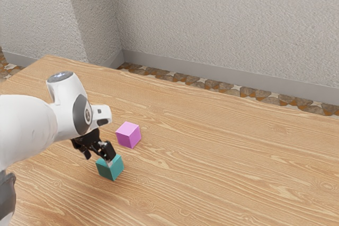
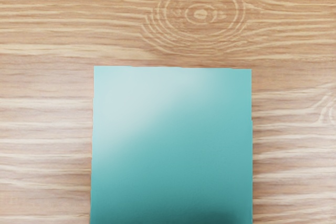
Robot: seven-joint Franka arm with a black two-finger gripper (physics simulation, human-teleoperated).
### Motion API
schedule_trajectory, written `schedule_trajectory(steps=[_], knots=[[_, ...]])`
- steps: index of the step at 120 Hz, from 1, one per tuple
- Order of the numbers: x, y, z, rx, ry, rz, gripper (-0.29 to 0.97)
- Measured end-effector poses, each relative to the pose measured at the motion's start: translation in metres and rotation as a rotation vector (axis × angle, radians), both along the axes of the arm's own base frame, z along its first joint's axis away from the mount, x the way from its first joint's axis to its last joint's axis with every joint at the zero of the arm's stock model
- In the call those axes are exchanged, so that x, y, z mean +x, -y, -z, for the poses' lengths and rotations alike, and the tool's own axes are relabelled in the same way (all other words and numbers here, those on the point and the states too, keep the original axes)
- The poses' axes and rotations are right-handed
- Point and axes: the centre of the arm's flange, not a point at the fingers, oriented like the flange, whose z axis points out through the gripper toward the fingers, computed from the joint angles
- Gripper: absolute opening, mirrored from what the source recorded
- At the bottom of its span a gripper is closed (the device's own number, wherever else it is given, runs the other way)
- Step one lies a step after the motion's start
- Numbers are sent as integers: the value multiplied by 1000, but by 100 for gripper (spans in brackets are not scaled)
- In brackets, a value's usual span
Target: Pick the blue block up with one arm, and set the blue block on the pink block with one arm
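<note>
The blue block (image 1: 110,168), teal in colour, rests on the wooden table (image 1: 222,146) near its front. In the wrist view the blue block (image 2: 170,145) lies square and close beneath my hand. My black gripper (image 1: 99,154) hangs right over the block's top, its fingers apart and their tips about level with the block's upper edge, not clamped on it. The pink block (image 1: 128,134) stands on the table a short way behind the blue block, toward the exterior view's right, apart from it.
Bare wood spreads wide toward the exterior view's right and back. Grey walls with a baseboard (image 1: 222,75) lie beyond the table's far edge. My white arm (image 1: 37,123) covers the table's front at the exterior view's left.
</note>
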Motion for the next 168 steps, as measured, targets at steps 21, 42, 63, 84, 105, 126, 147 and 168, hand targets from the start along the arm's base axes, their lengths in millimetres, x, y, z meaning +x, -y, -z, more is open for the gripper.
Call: schedule_trajectory(steps=[21, 42, 63, 84, 105, 126, 147, 168], knots=[[17, 5, 1, 3, 14, 34, 68], [21, -2, 2, 9, 16, 17, 68], [36, -2, 6, 6, 11, 15, 68], [51, 11, 17, 6, -1, 39, 68], [51, 16, 26, 8, -16, 36, 68], [46, 13, 32, 17, -31, 20, 68], [38, 11, 44, 22, -52, 5, 67], [36, 12, 48, 16, -54, -7, 63]])
